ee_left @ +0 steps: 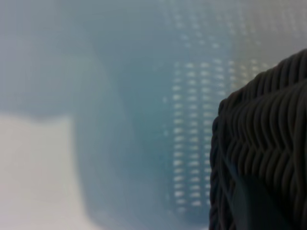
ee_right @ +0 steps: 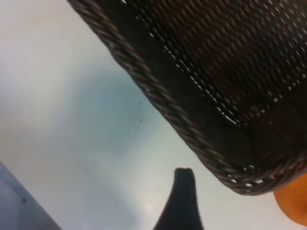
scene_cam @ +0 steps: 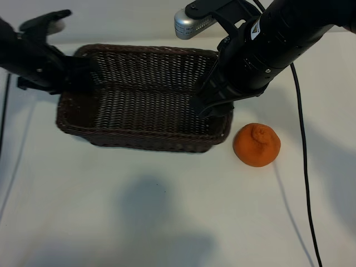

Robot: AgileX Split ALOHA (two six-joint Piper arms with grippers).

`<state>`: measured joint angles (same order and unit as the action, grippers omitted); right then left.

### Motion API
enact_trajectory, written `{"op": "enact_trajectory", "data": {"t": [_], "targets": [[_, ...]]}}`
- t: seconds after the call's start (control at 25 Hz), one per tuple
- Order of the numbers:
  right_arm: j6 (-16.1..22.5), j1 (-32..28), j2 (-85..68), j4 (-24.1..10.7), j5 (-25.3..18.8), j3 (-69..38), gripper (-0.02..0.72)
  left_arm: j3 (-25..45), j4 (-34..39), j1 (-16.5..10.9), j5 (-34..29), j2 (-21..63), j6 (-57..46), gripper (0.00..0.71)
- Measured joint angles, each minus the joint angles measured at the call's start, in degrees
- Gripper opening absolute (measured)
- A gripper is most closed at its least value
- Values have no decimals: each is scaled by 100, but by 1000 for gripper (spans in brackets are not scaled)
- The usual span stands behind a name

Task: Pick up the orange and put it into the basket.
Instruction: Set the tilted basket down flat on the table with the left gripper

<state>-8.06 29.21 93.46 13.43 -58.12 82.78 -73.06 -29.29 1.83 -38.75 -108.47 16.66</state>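
The orange sits on the table just beside the basket, not yet picked up. Behind it the right gripper hangs over the basket's near corner, jaws apart and empty. The left gripper, nearly together, holds the basket's rim at the far end

No text, number or brand can be read anywhere. The right arm carries a small white label above the basket, but its marks are too small to make out.
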Motion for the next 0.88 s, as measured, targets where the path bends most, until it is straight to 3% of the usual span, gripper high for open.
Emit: {"op": "enact_trajectory", "data": {"t": [0.44,0.88], "targets": [[0,0,0,0,10,0,593,-55,666,0,88,-113,-524,152],[0,0,0,3,15,0,593,80,530,0,517,-159,-585,151]]}}
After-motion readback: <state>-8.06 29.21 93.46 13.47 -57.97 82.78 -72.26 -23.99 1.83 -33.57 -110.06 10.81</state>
